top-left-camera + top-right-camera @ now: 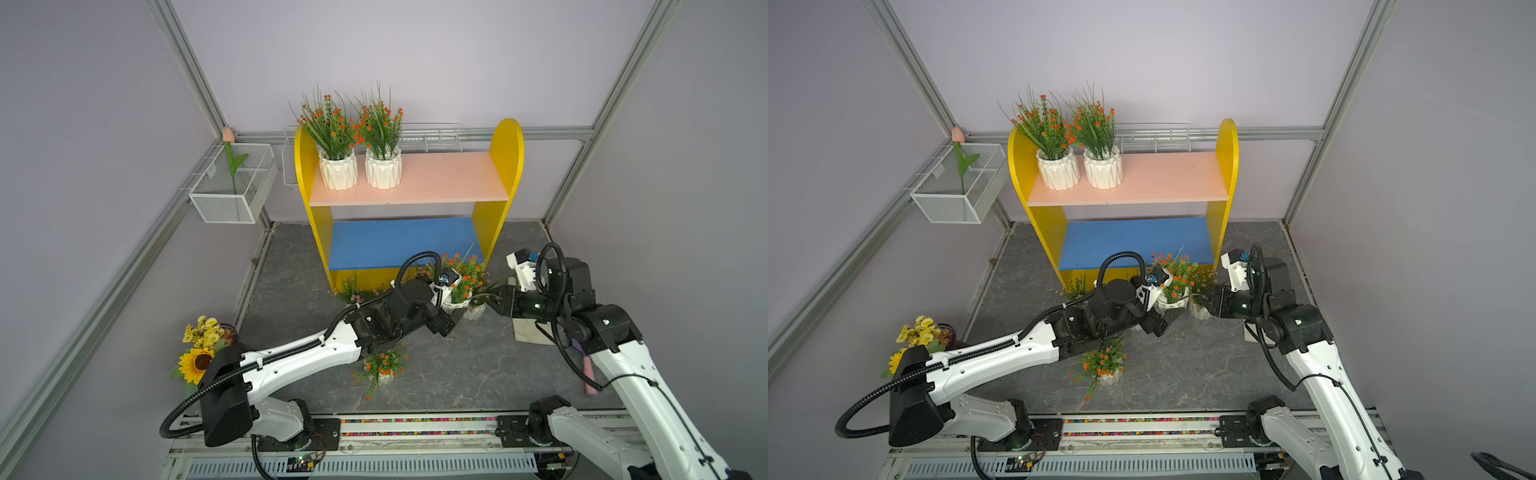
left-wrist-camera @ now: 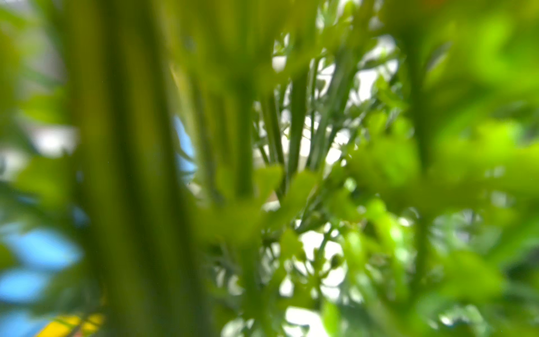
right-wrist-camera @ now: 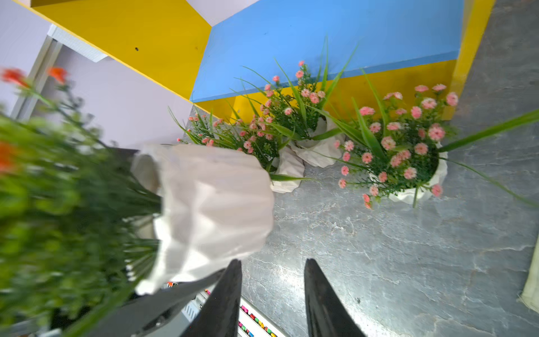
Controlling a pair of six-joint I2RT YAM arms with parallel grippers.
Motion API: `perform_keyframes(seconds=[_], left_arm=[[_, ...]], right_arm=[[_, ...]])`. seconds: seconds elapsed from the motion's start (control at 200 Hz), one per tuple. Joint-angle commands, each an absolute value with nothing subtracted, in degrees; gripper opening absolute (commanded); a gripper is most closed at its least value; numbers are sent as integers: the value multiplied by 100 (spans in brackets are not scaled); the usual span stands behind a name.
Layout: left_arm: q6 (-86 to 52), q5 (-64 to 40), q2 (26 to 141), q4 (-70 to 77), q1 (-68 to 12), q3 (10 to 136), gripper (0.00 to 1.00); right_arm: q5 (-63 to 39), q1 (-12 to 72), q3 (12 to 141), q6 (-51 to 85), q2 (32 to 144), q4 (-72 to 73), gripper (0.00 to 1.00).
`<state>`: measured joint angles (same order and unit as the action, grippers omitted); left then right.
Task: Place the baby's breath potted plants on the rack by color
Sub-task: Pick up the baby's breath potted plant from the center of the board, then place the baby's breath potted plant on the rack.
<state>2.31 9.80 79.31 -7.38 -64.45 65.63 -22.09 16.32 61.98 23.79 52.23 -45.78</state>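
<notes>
The yellow rack (image 1: pixel 503 166) holds two orange-flowered potted plants (image 1: pixel 338 166) (image 1: pixel 383 166) at the left of its pink upper board. Its blue lower board (image 1: pixel 399 245) is bare. In front of the rack my left gripper (image 1: pixel 455 312) is shut on a third orange-flowered potted plant (image 1: pixel 461 282), with black fingers (image 3: pixel 178 290) on both sides of the white pot (image 3: pixel 215 210). My right gripper (image 3: pixel 272 262) stands open just beside that pot, holding nothing. Four pink-flowered plants (image 3: pixel 250 137) (image 3: pixel 294 111) (image 3: pixel 408 146) stand at the rack's foot. Another orange one (image 1: pixel 380 368) sits under my left forearm.
A sunflower bouquet (image 1: pixel 201 345) stands front left. A white mesh basket (image 1: pixel 224 203) with a tulip hangs on the left wall, and a wire basket (image 1: pixel 432 137) sits behind the rack. A pale cloth (image 1: pixel 528 332) and a pink stick (image 1: pixel 590 380) lie under my right arm.
</notes>
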Motion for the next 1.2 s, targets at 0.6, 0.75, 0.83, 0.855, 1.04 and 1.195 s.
perform_keyframes(seconds=[0.6, 0.75, 0.83, 0.855, 1.04, 1.195], left_arm=[[578, 1275, 9090, -3034, -5500, 10902, 19], [670, 1289, 9730, -3502, -5343, 12093, 20], [699, 1327, 9986, -3640, -5272, 12609, 20], [694, 1332, 10057, -3656, -5251, 12741, 20], [630, 1335, 10570, -3833, -5014, 13722, 22], [471, 1338, 11004, -3930, -4786, 14368, 24]], right_arm=[[-2309, 1477, 5076, 2537, 4408, -4508, 41], [-2316, 1479, 4814, 2565, 4300, -4546, 41], [-2295, 1477, 4777, 2574, 4243, -4591, 41], [-2283, 1481, 4781, 2571, 4232, -4611, 41], [-2272, 1479, 4799, 2575, 4157, -4685, 42], [-2276, 1477, 4815, 2576, 4150, -4720, 42]])
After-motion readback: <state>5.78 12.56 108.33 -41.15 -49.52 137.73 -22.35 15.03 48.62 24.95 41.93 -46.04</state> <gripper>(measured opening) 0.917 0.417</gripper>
